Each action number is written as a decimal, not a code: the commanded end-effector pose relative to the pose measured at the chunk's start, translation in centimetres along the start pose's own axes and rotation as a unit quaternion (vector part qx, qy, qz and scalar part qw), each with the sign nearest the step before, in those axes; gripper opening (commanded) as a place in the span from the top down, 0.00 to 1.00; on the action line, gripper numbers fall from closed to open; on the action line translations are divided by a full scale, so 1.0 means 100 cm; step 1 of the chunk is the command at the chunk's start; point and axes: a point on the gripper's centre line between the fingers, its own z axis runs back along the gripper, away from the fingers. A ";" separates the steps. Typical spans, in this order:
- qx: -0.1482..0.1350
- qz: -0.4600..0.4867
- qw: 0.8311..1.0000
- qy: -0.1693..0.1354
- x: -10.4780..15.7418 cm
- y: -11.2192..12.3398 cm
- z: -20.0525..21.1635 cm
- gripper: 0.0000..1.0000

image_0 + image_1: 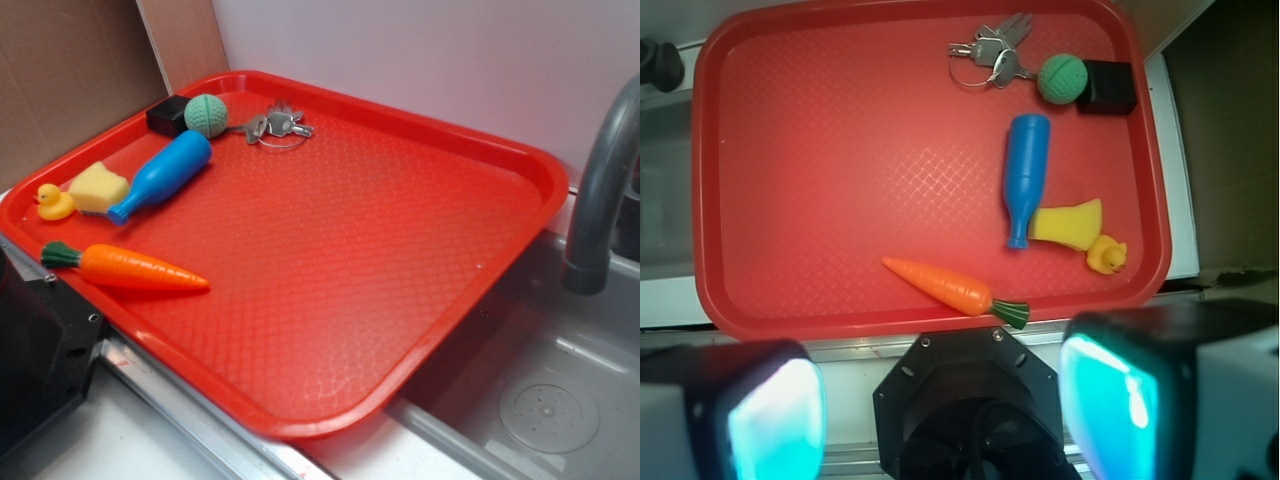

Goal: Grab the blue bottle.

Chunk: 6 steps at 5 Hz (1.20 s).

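Blue bottle (165, 175) lying on its side on red tray (400, 250), near the tray's edge, neck touching or just beside yellow sponge (98, 187), with rubber duck (55, 203) next to the sponge. Toy carrot (125, 267) lying apart from bottle, nearer the tray rim. Green ball (206, 115), black block (168, 115) and keys (275, 126) past bottle's base. Gripper (945, 400) wide open, fingers (775, 415) apart, off the tray at its rim, holding nothing. Grey faucet (600, 190) over sink (550, 400) beside tray.
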 end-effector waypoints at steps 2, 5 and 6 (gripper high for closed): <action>0.021 0.037 0.999 -0.006 0.021 0.043 -0.051 0.00; 0.025 0.126 0.988 -0.087 0.092 0.087 -0.153 0.00; 0.048 0.118 0.990 -0.064 0.091 0.088 -0.177 0.00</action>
